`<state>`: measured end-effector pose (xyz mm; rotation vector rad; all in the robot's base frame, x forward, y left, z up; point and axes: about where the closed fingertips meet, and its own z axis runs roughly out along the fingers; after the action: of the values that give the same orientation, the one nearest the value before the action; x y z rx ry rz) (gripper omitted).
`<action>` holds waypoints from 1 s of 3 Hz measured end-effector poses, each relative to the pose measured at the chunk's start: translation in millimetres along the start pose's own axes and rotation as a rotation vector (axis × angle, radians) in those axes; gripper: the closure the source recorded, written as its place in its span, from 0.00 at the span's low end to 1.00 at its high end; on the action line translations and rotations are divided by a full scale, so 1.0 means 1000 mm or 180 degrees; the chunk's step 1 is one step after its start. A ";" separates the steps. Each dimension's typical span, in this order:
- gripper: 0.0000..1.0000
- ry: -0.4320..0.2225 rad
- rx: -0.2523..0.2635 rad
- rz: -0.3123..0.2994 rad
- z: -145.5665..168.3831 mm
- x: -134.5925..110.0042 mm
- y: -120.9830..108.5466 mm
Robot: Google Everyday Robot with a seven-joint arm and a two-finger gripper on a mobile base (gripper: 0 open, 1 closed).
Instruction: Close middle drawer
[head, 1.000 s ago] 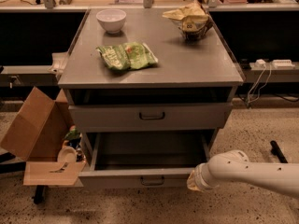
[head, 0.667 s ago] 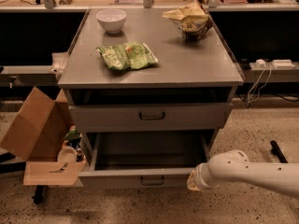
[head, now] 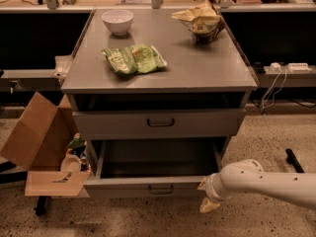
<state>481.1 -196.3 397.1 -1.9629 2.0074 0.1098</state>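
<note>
Middle drawer [head: 123, 187]: wide, shallow, grey metal. Short front panel; small dark loop handle [head: 161, 188] at panel centre. State: open, pulled well out of cabinet, level, front panel low near floor. Interior in shadow. End effector [head: 206, 195]: at drawer's right front corner, just beside front panel; contact not discernible.
</note>
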 end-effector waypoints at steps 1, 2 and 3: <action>0.00 0.0000 0.0000 0.0000 0.000 0.000 0.000; 0.03 -0.0006 0.0013 -0.0011 0.001 0.000 -0.002; 0.27 -0.0012 0.0028 -0.0024 0.001 -0.001 -0.004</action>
<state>484.8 -195.4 396.5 -1.9632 1.9947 0.1025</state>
